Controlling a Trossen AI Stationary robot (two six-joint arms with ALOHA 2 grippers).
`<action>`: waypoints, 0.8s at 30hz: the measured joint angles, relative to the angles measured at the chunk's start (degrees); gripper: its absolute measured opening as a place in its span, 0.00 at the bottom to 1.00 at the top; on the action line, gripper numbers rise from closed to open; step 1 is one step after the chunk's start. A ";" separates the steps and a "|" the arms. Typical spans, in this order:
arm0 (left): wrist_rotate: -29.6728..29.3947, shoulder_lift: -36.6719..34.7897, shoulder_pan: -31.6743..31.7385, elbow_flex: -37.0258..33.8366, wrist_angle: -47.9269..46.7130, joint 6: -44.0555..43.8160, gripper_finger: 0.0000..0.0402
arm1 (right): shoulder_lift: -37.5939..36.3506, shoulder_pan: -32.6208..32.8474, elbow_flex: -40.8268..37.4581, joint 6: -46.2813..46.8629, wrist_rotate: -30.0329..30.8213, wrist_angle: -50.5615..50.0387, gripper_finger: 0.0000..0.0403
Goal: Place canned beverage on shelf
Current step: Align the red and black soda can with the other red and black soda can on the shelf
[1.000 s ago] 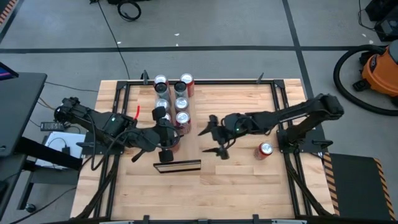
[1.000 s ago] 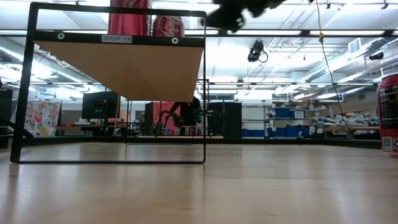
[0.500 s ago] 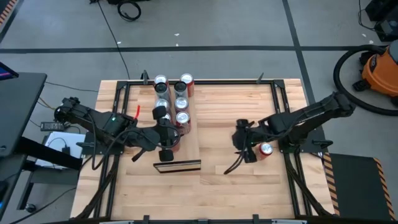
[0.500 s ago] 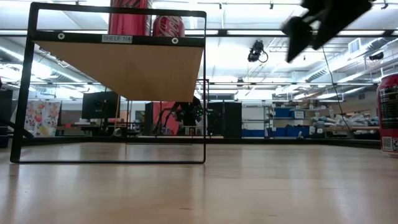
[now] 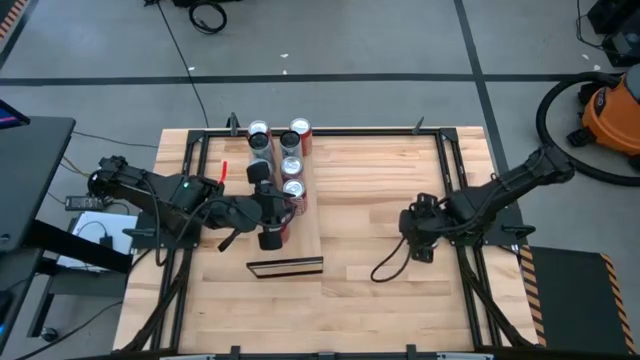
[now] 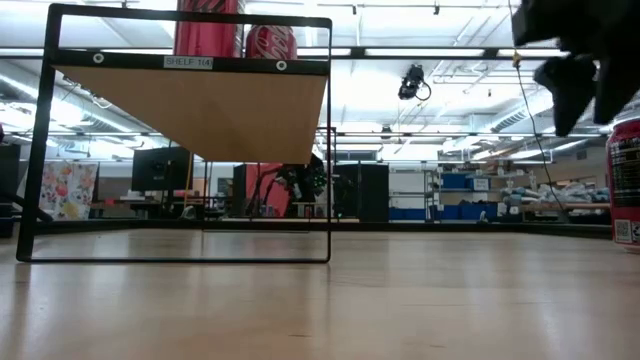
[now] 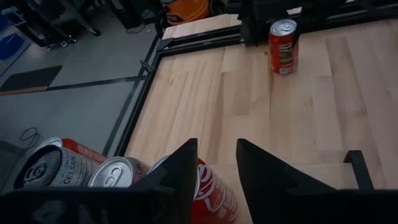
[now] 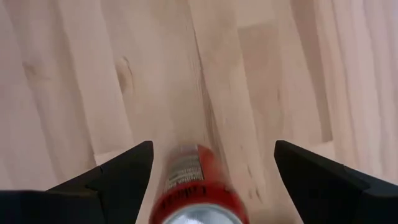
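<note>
Right tool (image 8: 208, 165) open over red can (image 8: 196, 186)

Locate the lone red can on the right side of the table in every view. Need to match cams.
High view: hidden under the right gripper.
Low view: lone red can cut off at the right edge, below that gripper.
Left wrist view: upright on the bare table, far off near the black frame.
Right wrist view: between the open fingers, top towards the camera.
Shared landmark: the wooden table.
</note>
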 joint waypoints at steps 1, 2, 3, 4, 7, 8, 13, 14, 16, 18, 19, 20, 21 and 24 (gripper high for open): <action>0.02 0.00 0.00 0.00 0.00 0.23 0.30 | -0.36 0.38 -0.72 1.07 0.09 0.01 0.86; 0.02 0.01 0.00 0.00 0.02 0.87 0.30 | -0.66 0.72 -1.36 1.90 0.21 -0.01 0.86; 0.02 0.01 0.00 0.00 0.02 1.34 0.30 | -0.80 1.08 -1.89 2.81 0.25 -0.11 0.86; 0.04 0.00 0.00 0.00 0.02 1.43 0.30 | -0.81 1.41 -2.25 3.59 0.28 -0.30 0.86; 0.04 0.00 0.00 0.00 0.04 1.45 0.30 | -0.66 2.43 -2.74 5.47 1.35 -2.47 0.86; 0.04 0.02 0.00 0.00 0.04 1.45 0.30 | -0.57 2.76 -2.80 5.85 1.87 -3.27 0.86; 0.06 0.02 0.00 0.00 0.04 1.45 0.30 | -0.79 3.72 -2.80 6.58 2.81 -4.91 0.86; 0.06 0.02 0.00 0.00 0.04 1.43 0.30 | -0.79 3.82 -2.80 6.80 2.80 -5.16 0.86; 0.08 0.02 0.00 0.00 0.04 1.19 0.30 | -0.79 3.89 -2.80 7.54 3.57 -5.20 0.86; 0.08 0.00 0.00 0.00 0.04 1.03 0.30 | -0.79 3.87 -2.80 8.65 5.07 -5.91 0.86; 0.08 0.01 0.00 0.00 0.04 1.03 0.30 | -0.79 3.81 -2.80 9.20 5.97 -6.51 0.86; 0.06 0.00 0.00 0.00 0.04 1.01 0.30 | -0.79 3.61 -2.80 9.77 6.93 -7.17 0.86; 0.08 0.02 0.00 0.00 0.04 1.01 0.30 | -0.79 3.38 -2.80 10.67 8.04 -8.08 0.86; 0.08 0.02 0.00 0.00 0.05 0.93 0.30 | -0.66 2.11 -2.80 13.33 11.04 -11.49 0.86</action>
